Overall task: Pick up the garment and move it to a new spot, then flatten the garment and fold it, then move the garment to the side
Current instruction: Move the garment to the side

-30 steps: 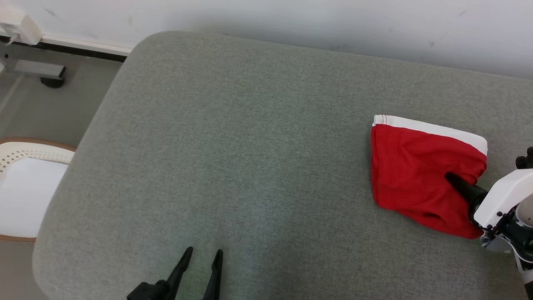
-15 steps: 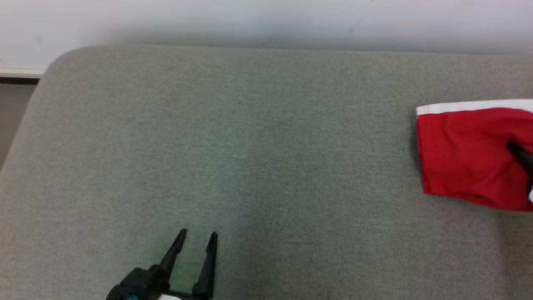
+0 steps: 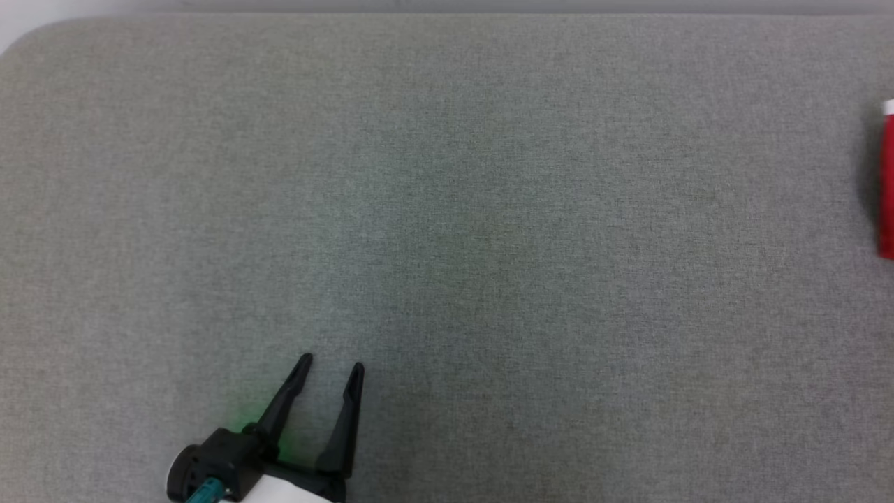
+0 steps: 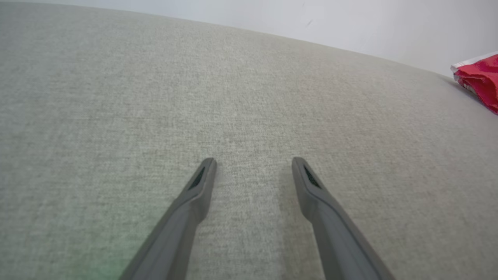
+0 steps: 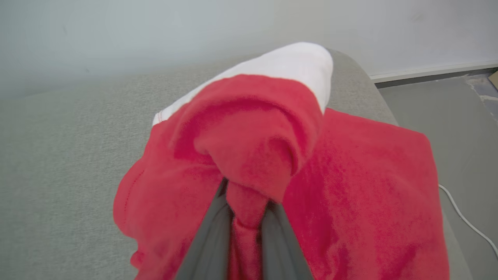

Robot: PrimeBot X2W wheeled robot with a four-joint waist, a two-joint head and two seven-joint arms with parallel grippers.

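Observation:
The garment [image 5: 350,186] is red with a white waistband, folded and bunched on the grey cushion. My right gripper [image 5: 245,194] is shut on a pinch of its red cloth, which bulges over the fingertips. In the head view a thin strip of the garment [image 3: 887,188] shows at the right edge. It also appears far right in the left wrist view as the garment [image 4: 480,77]. My left gripper [image 3: 328,367] hovers open low over bare cushion at the lower left, its fingers [image 4: 202,182] spread with nothing between them.
The grey fabric cushion [image 3: 447,209] spans the head view. A pale wall rises behind it. In the right wrist view the cushion's rounded end [image 5: 362,81] drops to a grey floor [image 5: 459,128] with a white cable [image 5: 467,225].
The head camera has tilted down, and the right arm carried the garment to the right edge and left the picture. The left gripper stays open.

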